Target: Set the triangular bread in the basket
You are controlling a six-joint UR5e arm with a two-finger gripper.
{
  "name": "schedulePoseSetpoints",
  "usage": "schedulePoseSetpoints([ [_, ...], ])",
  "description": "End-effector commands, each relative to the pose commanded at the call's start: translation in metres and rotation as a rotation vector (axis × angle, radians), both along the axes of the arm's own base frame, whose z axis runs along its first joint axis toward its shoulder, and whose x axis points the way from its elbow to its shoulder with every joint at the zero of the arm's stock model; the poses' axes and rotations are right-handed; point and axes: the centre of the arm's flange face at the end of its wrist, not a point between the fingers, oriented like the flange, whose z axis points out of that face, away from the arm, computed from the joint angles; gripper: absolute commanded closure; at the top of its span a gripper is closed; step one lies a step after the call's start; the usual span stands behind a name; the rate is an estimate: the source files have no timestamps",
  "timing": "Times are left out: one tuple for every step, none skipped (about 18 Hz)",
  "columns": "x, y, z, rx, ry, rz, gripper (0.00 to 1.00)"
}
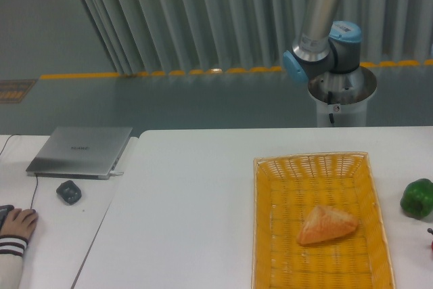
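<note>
Triangular bread, a small golden-orange wedge with a lighter toasted face [327, 225], lies flat inside the large yellow-orange woven basket [267, 235], a little right of its middle. The basket sits on the white worktop [189, 201]. A green bell pepper [417, 198] rests just beside the basket's right side. Only the grey and blue arm [318, 25] shows behind the worktop; the gripper is out of frame, so its opening cannot be told.

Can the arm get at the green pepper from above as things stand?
Probably yes. The green pepper sits on the table, right of the basket, with nothing over it. The gripper is out of frame, so its pose can't be checked.
</note>
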Motion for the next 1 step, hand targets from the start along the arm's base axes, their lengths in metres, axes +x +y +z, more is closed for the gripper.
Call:
schedulePoseSetpoints([
  [0.0003, 0.0009, -0.001, -0.001, -0.001, -0.002, 0.0],
])
